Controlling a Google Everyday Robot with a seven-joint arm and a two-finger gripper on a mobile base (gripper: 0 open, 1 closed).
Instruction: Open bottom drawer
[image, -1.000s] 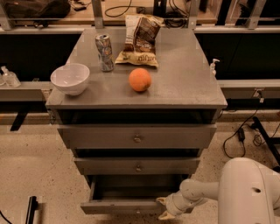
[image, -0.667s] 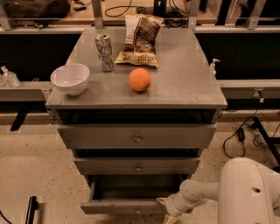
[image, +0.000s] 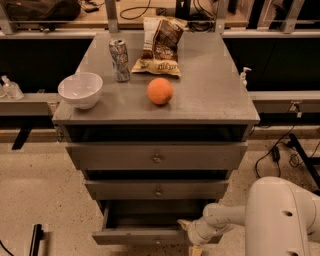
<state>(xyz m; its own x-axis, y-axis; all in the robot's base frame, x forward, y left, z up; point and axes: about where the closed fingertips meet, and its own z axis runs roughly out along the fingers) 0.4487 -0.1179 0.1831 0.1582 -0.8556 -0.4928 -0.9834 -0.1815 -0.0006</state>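
The grey cabinet has three drawers. The bottom drawer (image: 135, 236) is pulled out toward the camera, and its dark inside shows behind the flat front. My gripper (image: 189, 236) is at the right part of that drawer's front edge, on the end of the white arm (image: 225, 220) that reaches in from the lower right. The middle drawer (image: 158, 190) and the top drawer (image: 157, 157) each stand out a little from the frame.
On the cabinet top (image: 210, 95) stand a white bowl (image: 80, 89), a soda can (image: 119, 60), a chip bag (image: 160, 46) and an orange (image: 160, 91). My white arm (image: 282, 220) fills the lower right. Cables (image: 275, 150) lie on the floor at right.
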